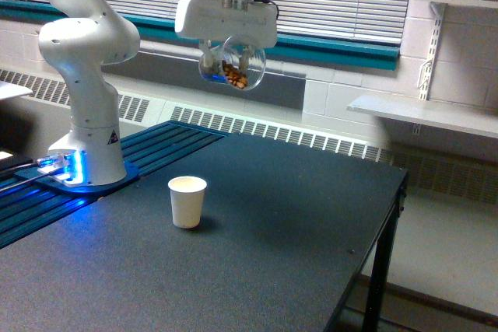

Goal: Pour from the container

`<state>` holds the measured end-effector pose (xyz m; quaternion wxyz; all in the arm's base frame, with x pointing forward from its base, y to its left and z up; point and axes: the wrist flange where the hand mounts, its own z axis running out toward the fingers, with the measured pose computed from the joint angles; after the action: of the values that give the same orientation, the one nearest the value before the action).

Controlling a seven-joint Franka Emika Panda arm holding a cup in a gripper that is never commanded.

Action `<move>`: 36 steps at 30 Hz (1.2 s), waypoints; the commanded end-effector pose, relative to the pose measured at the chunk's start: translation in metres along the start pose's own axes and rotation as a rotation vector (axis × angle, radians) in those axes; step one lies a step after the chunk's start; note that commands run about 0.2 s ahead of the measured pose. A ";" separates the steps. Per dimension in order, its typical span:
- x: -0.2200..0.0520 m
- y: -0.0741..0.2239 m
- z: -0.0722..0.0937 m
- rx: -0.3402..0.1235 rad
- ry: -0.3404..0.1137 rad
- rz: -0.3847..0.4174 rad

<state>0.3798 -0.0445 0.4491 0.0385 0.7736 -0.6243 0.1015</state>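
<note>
A clear plastic container (233,67) with brown nuts inside hangs high above the table, tipped so its round rim faces the camera. My gripper (226,58) is shut on the container, under the white hand at the top of the exterior view. A small white paper cup (187,201) stands upright on the dark table, well below the container and a little toward the exterior view's left of it.
The arm's white base (87,145) stands at the exterior view's left on a blue-lit plate. The dark table (257,270) ends in an edge at the right. A wall shelf (424,114) and window blinds lie behind.
</note>
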 end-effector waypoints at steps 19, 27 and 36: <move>-0.020 0.039 0.032 -0.079 0.004 -0.003; -0.024 0.053 0.040 -0.090 -0.005 0.001; -0.027 0.067 0.051 -0.130 -0.006 -0.011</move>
<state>0.3206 -0.0408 0.3939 0.0772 0.7745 -0.6246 0.0643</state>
